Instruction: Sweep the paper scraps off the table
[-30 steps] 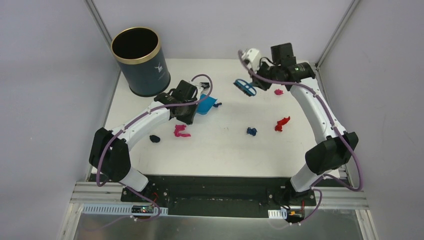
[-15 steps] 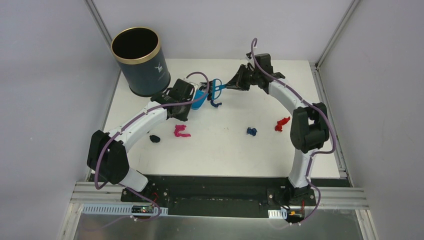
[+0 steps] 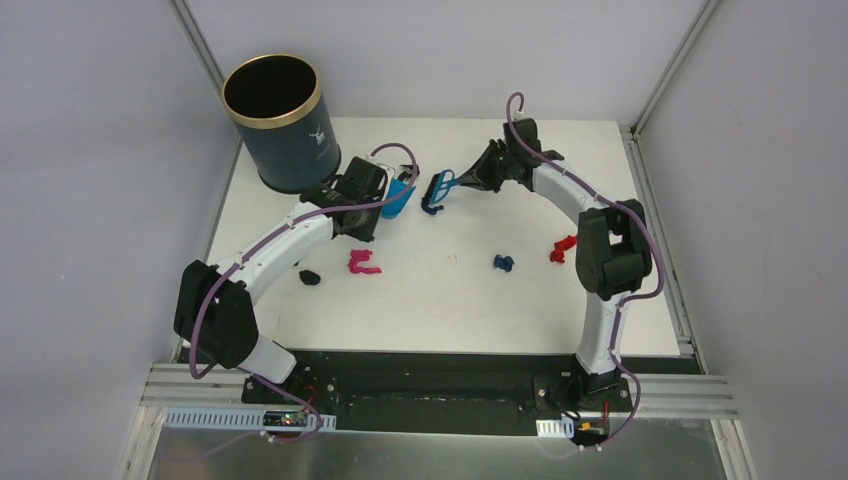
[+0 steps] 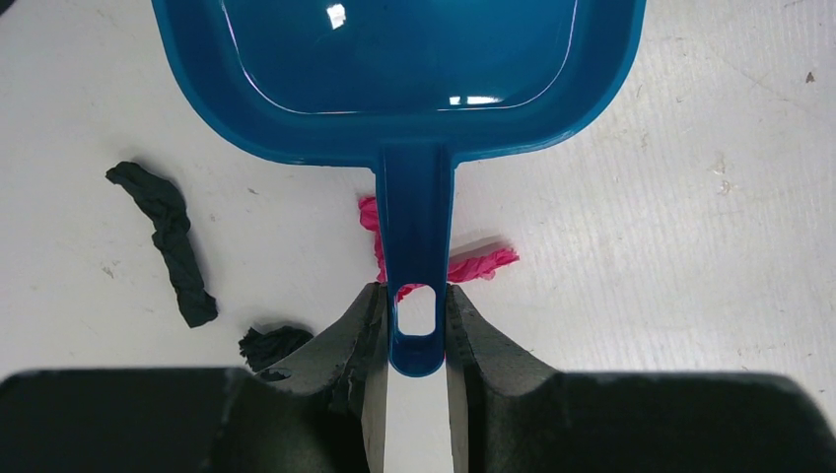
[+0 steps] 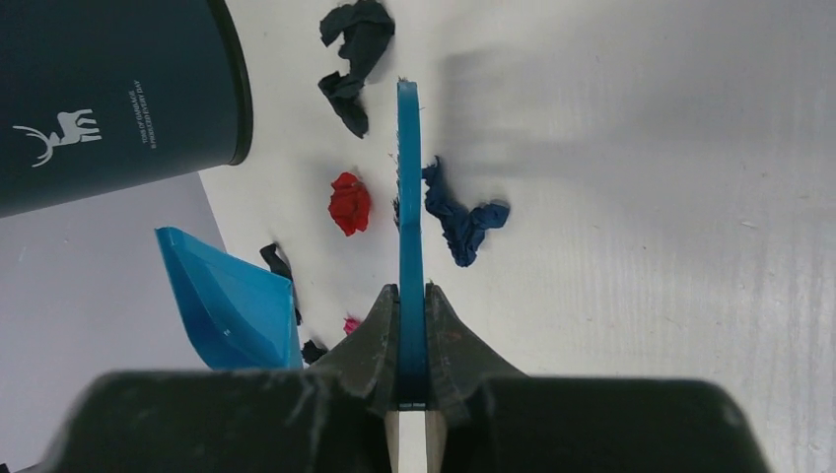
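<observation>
My left gripper [image 4: 415, 325] is shut on the handle of the blue dustpan [image 4: 394, 69], which sits at the back left of the table [image 3: 450, 300], beside the left gripper [image 3: 383, 203]. My right gripper [image 5: 412, 296] is shut on the blue hand brush [image 5: 408, 197], seen edge-on; in the top view the brush [image 3: 438, 190] hangs just right of the dustpan [image 3: 399, 194]. Paper scraps lie around: magenta [image 3: 362, 263], black [image 3: 310, 277], dark blue [image 3: 503, 263] and red [image 3: 563, 247]. A pink scrap [image 4: 473, 266] lies under the dustpan handle, and black ones [image 4: 168, 241] to its left.
The dark blue gold-rimmed bin [image 3: 273, 120] stands at the back left corner, close behind the dustpan, and shows in the right wrist view too [image 5: 108, 89]. Grey walls enclose the table on three sides.
My right arm came down and a little to the left, turning the brush and bringing it to just right of the dustpan. The left arm with the dustpan shifted only slightly.
</observation>
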Controlling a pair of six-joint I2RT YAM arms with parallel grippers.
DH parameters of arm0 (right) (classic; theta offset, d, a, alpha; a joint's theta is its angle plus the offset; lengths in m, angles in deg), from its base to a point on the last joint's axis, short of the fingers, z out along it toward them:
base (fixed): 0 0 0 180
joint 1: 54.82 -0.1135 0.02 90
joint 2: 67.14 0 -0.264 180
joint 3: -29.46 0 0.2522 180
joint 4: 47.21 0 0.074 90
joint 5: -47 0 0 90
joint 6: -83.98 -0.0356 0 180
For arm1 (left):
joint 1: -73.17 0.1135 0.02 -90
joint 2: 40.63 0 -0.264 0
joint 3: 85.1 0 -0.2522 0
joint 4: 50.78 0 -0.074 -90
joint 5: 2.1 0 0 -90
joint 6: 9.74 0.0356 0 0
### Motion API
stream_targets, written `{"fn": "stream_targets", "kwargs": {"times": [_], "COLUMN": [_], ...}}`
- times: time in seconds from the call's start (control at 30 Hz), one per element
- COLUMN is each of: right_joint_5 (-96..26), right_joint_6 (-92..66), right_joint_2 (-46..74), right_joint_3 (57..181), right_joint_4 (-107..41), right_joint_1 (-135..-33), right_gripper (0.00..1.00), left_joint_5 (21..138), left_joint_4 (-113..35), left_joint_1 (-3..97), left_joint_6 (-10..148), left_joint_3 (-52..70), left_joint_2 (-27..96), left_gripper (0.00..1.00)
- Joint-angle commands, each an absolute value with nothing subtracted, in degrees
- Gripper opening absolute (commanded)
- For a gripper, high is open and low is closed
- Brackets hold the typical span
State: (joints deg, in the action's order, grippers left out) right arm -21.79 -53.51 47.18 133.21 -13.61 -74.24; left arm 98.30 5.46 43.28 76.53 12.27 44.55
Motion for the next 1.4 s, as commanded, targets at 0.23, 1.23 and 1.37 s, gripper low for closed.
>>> {"fn": "stream_targets", "kwargs": {"times": [0.23, 1.23, 1.37], "right_joint_5": [-26.45, -27.38, -38.40], "right_joint_6": [-45.25, 6.83, 12.44], "right_joint_2": [40.56, 6.79, 13.38], "right_joint_3": [128.07, 126.54, 128.29], "right_joint_4": [-2.42, 19.50, 14.71], "right_joint_1": [-69.80, -50.22, -57.75], "right_gripper": [0.00, 0.00, 0.00], "left_joint_5": [95.01, 89.92, 80.30], "left_joint_4": [5.52, 17.41, 18.91], "left_joint_1": [43.82, 18.23, 17.26], "left_joint_6": [77.05, 81.35, 77.70], "left_joint_3": [10.52, 3.35, 2.00], "left_joint_2": [43.82, 53.08, 56.95], "left_gripper": [0.00, 0.00, 0.00]}}
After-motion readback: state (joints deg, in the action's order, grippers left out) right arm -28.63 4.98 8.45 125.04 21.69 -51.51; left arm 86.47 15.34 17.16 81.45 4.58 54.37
